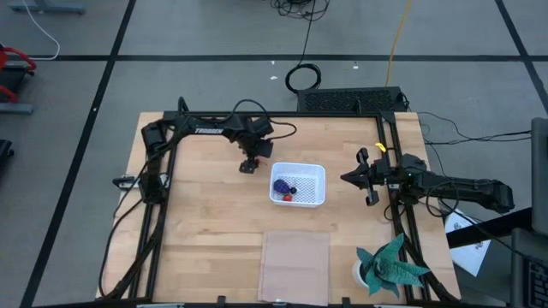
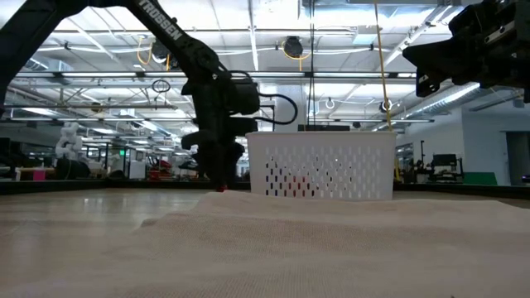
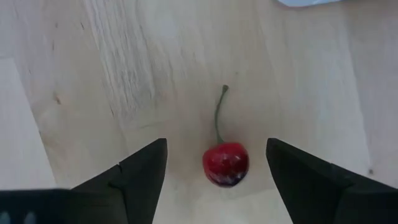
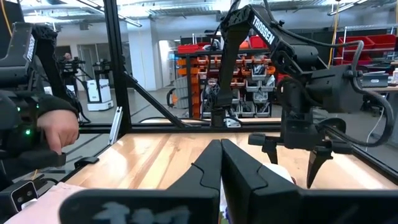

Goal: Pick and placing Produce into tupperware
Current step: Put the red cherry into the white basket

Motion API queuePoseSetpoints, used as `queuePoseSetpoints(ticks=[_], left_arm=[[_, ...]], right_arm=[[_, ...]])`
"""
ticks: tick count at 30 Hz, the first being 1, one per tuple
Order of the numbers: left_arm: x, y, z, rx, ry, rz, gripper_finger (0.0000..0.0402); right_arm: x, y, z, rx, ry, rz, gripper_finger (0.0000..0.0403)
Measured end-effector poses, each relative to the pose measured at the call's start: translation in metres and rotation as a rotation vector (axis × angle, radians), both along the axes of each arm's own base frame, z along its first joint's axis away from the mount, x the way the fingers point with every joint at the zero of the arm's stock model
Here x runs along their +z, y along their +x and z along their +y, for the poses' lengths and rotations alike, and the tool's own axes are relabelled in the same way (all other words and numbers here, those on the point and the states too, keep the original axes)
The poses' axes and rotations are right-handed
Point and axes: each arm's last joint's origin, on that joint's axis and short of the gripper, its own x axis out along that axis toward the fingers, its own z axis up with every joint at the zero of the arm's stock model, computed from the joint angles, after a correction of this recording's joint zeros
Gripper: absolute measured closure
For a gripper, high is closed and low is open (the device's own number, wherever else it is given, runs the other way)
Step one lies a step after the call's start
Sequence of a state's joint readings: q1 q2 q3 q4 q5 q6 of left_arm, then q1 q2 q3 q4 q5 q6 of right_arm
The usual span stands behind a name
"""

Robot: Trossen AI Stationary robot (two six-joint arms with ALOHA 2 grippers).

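1. Red and glossy, a small cherry [image 3: 225, 163] with a thin green stem lies on the wooden table [image 1: 205, 214], directly between the two dark fingers [image 3: 140, 174] of the left gripper [image 3: 216, 171], touching neither of them.
2. Left gripper [image 1: 248, 165] is down at the table with its jaws spread wide, a clear gap on each side of the cherry; nothing is grasped.
3. Just beside this gripper, toward the table's middle, sits the white tupperware [image 1: 312, 177]. Inside it lie a purple-blue lumpy bunch [image 1: 282, 184] and a red piece [image 1: 288, 197].
4. From table height, the tupperware [image 2: 319, 165] shows a perforated wall with something red faintly visible through the holes, and the left gripper [image 2: 219, 178] hangs right next to it.
5. Right gripper [image 1: 349, 178] hovers on the other side of the tupperware from the left one, well above the table, its fingers [image 4: 208, 165] pressed together and holding nothing.
6. Beyond the right gripper, at the table's edge, a person's hand [image 4: 59, 132] rests on dark equipment.
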State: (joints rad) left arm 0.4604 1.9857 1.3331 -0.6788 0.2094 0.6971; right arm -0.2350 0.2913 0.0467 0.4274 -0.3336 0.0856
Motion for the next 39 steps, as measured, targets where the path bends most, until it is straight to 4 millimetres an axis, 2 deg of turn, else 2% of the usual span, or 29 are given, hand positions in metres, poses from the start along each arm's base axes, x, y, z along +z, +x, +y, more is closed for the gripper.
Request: queuePoseSetpoints(ticks=[4, 34, 39], left_arm=[[-0.0084, 0.0004, 0.0002, 0.0, -0.012, 0.026, 0.0128], [-0.009, -0.0016, 0.0, 0.016, 0.004, 0.06, 0.0129], [-0.0091, -0.0019, 0.0, 0.017, 0.008, 0.065, 0.0163]], right_arm=[[-0.0002, 0.0, 0.0, 0.0, 0.001, 0.002, 0.0403], [-0.0008, 0.0002, 0.0, 0.0, 0.002, 0.008, 0.0403], [-0.0008, 0.0002, 0.0, 0.0, 0.002, 0.008, 0.0403]])
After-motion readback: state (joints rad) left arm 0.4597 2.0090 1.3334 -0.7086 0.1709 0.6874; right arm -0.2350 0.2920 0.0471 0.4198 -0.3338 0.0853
